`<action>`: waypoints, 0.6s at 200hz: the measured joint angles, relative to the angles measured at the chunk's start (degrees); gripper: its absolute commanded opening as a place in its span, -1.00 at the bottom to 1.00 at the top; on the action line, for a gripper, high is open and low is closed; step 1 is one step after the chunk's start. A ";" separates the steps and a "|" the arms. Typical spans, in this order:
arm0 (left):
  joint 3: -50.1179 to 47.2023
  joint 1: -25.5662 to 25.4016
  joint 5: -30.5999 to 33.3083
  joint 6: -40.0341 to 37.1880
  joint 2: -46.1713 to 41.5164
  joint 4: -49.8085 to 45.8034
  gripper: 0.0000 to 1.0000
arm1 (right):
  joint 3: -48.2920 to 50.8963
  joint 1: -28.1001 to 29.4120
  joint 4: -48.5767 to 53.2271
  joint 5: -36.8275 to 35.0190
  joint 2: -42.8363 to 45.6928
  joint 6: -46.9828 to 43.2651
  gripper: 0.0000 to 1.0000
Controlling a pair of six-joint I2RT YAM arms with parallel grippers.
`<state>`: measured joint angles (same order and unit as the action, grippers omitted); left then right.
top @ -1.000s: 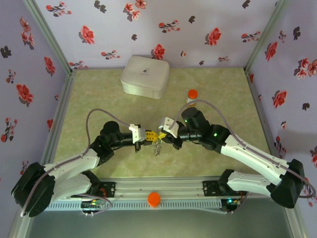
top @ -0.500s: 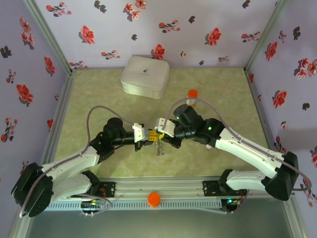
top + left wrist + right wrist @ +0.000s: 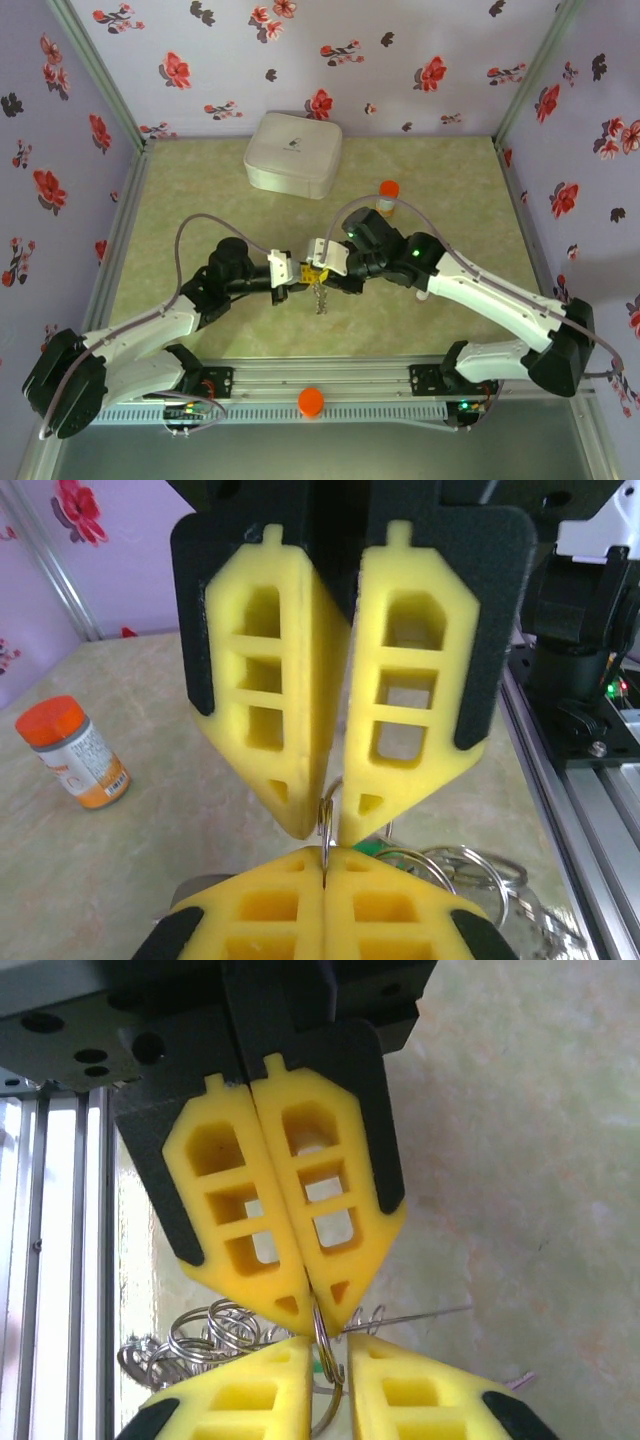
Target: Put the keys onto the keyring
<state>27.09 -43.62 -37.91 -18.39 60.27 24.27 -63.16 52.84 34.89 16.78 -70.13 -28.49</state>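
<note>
My left gripper (image 3: 298,272) and right gripper (image 3: 323,271) meet tip to tip above the middle of the table. Only the left one pinches the small silver split ring (image 3: 326,818), which stands edge-on between them. In the left wrist view my left gripper (image 3: 323,856) is shut with the ring in its seam, and the right gripper (image 3: 333,825) comes in from above. In the right wrist view my right gripper (image 3: 330,1345) is slightly open around the split ring (image 3: 328,1345). The keyring bunch (image 3: 318,296) of silvery rings (image 3: 205,1335) hangs below. A green key head (image 3: 369,846) peeks out; the blue key is hidden.
An orange-capped bottle (image 3: 387,194) stands behind the right arm, and shows as the bottle (image 3: 78,755) at left in the left wrist view. A white box (image 3: 293,153) sits at the back. An orange cap (image 3: 311,401) lies on the front rail (image 3: 330,380).
The right arm has swung its wrist left and slightly back, but the meeting point with the hanging rings stayed nearly in place. The left grip stayed the same; the right gripper has opened a little.
</note>
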 measured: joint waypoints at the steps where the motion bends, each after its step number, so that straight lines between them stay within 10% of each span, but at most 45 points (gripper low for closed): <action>1: -0.09 0.00 0.00 0.04 -0.02 0.31 -1.00 | 0.13 -0.07 -0.13 0.04 0.13 -0.02 -0.59; 120: -3.69 0.00 -0.02 3.30 -0.24 11.82 -1.00 | 8.81 -3.23 -7.26 4.57 9.27 5.55 -0.57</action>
<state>23.40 -43.62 -37.93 -15.09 60.03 36.10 -54.35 49.60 27.64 21.34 -60.86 -22.94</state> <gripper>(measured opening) 0.064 0.235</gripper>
